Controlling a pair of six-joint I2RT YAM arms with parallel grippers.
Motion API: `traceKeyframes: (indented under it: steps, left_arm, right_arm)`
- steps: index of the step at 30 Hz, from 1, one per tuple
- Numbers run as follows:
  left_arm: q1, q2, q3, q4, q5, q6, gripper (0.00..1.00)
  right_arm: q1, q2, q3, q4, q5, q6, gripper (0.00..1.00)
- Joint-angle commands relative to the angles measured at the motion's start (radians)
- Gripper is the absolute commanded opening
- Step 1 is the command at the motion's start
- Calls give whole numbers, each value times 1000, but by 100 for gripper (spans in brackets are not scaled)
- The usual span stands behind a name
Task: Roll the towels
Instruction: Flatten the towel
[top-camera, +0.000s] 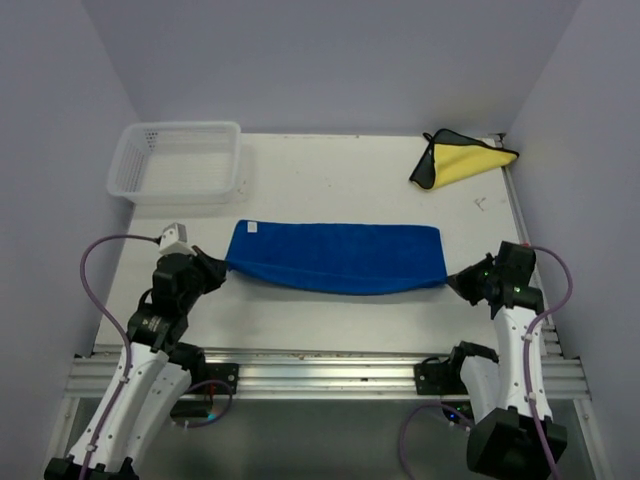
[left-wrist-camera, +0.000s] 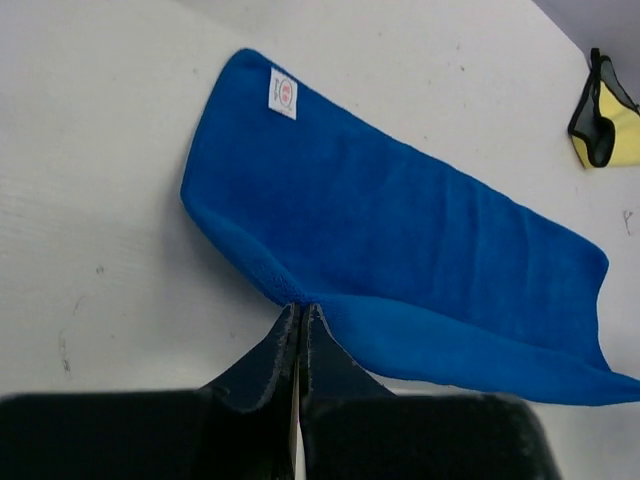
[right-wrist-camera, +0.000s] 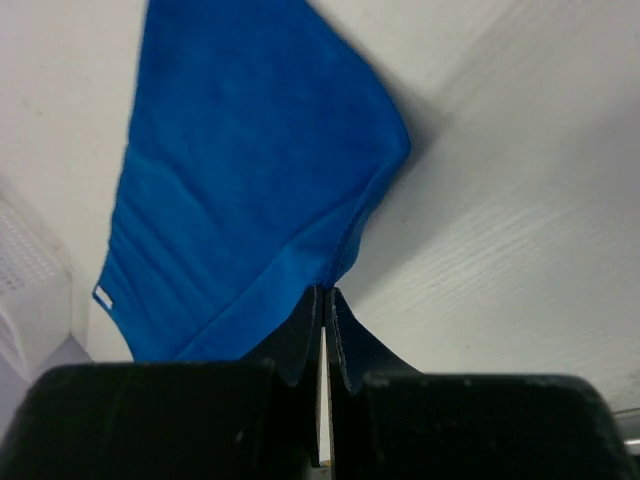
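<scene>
The left jaws are pinching shut on the blue towel's (top-camera: 335, 255) near-left corner, and the right jaws are gripping its near-right corner likewise. The towel is lying mid-tabletop (top-camera: 330, 180), its long axis running left to right and its near edge bowing between the grips. Uneven pulling is probably risking a slipped corner or a skewed roll. The yellow towel (top-camera: 465, 160) is lying far right.

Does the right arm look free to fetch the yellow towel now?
Probably not yet: the right pincer is shut on the blue towel; otherwise its way to the yellow towel looks bare.
</scene>
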Motion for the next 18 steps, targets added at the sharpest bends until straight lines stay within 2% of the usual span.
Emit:
traceKeyframes:
  steps: [1,3,9,13,18]
  left_arm:
    - [-49,-63,-30,-40,-54,-117,0]
    - [-54,-44,-25,-55,-49,-135,0]
    - [-54,93,-45,-149,-152,-235,0]
    - [-54,119,-53,-154,-230,-302,0]
    - [-54,177,-16,-123,-290,-310,0]
  right_arm:
    - [-4,-45,-68,-42,27,-35,0]
    - [-4,-59,-82,-58,42,-46,0]
    - [-4,-57,-66,-68,82,-72,0]
    - [-4,16,-56,-18,68,-55,0]
    - [-4,94,-9,42,97,-39,0]
